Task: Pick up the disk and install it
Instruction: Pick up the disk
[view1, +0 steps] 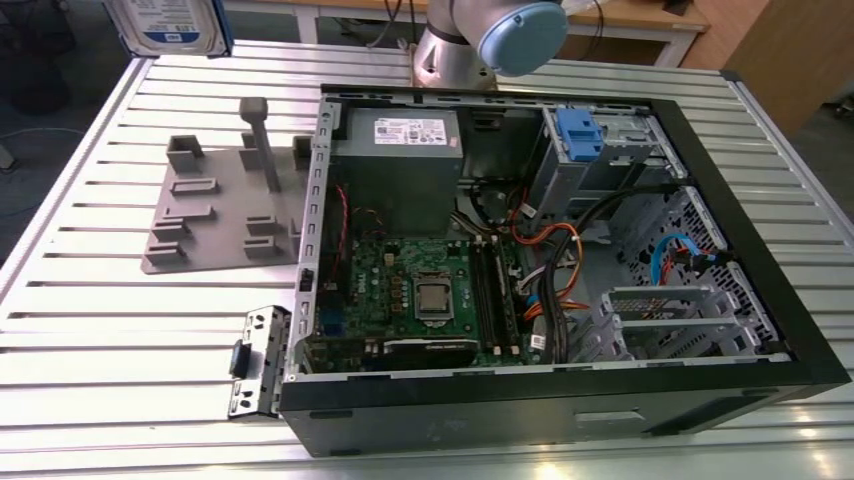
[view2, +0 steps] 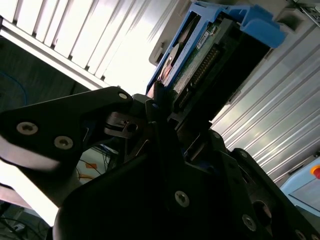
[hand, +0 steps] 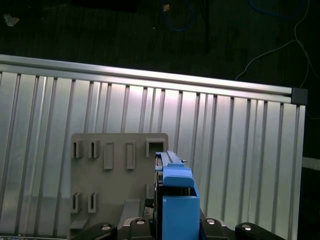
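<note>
Right now, in the exterior view, the disk (view1: 174, 25) hangs in the air above the table's (view1: 94, 330) far corner on the exterior view's left, its white-and-blue label facing the camera. My arm (view1: 487, 35) rises at the table's far edge, behind the computer case (view1: 534, 420). That case lies open on its side across the middle of the table, reaching toward the edge on the exterior view's right. Inside it I see a grey box with a white sticker (view1: 396, 140), a green board (view1: 414, 290) and a blue latch (view1: 577, 130). A grey holder plate (view1: 200, 235) lies just beside the case, toward the table's edge on the exterior view's left.

In the second wrist view, my gripper (view2: 167, 107) is clamped on the disk (view2: 200, 55). The black fingers (view2: 152, 107) press on its near end, and its blue carrier frame runs along the edges. The table's slats (view2: 80, 35) lie beyond it.

In the first wrist view, the disk (hand: 177, 200) stands edge-on between my jaws, blue frame toward the camera, over one edge of the holder plate (hand: 117, 175). The slatted table (hand: 240, 150) lies around the plate, and dark floor (hand: 150, 30) lies past its edge.
</note>
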